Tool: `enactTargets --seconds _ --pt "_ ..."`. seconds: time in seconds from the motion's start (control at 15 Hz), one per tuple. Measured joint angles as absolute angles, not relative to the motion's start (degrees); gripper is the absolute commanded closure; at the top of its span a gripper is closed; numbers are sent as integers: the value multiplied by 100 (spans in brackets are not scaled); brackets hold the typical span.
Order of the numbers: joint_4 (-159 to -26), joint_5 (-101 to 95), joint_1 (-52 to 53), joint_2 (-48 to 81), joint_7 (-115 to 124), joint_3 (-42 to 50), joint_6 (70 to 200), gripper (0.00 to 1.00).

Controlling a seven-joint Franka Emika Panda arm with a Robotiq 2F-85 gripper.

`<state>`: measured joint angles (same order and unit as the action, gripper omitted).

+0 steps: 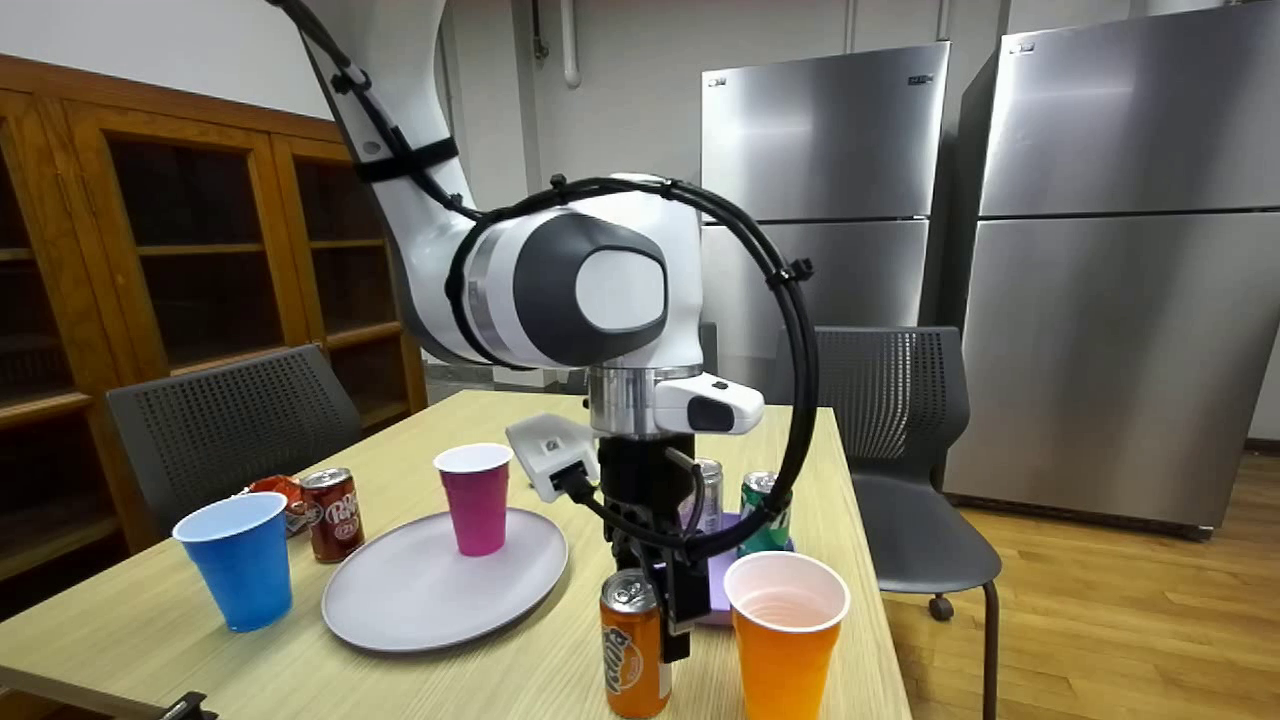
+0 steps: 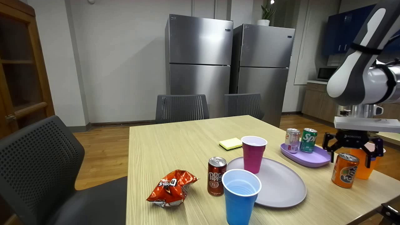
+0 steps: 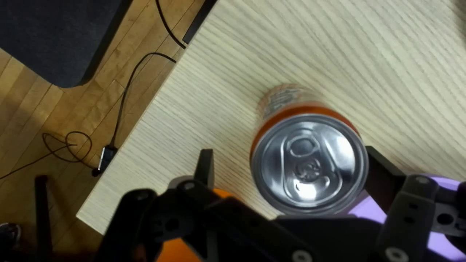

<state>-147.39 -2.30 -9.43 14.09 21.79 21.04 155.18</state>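
An orange Fanta can [image 2: 343, 172] stands on the table near its edge. My gripper [image 2: 350, 160] hangs over it, pointing down, its jaws spread wide to either side of the can's upper part. From above, the wrist view shows the silver lid [image 3: 309, 163] lying between the fingers. A strip of table shows between the lid and the left-hand finger [image 3: 206, 167]. The opposite finger is close by the rim, partly hidden behind it; I cannot tell if they touch. Beside the gripper is an orange cup [image 1: 785, 660], and behind it a purple tray [image 2: 307, 160].
The tray bears a silver can [image 2: 292, 142] and a green Sprite can [image 2: 308, 142]. A grey plate [image 2: 281, 193] carries a magenta cup [image 2: 252, 159]. Around it are a blue cup [image 2: 239, 200], a Dr Pepper can [image 2: 216, 178], a red chip bag [image 2: 172, 189] and a yellow sponge [image 2: 230, 143].
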Motion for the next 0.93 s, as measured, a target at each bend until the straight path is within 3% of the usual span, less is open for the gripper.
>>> enactTargets --seconds 0.07,0.2,0.47,0.53,0.93 --pt "-14776 -230 -928 1383 2179 2104 15518 0" --pt "-14852 -230 -899 1327 2179 2104 15518 26" --pt "-14948 -230 -883 1234 2179 2101 15518 58" --pt "-14966 -230 -883 1206 2179 2100 15518 62" --pt "-15061 -231 -883 1123 2139 2086 15518 62"
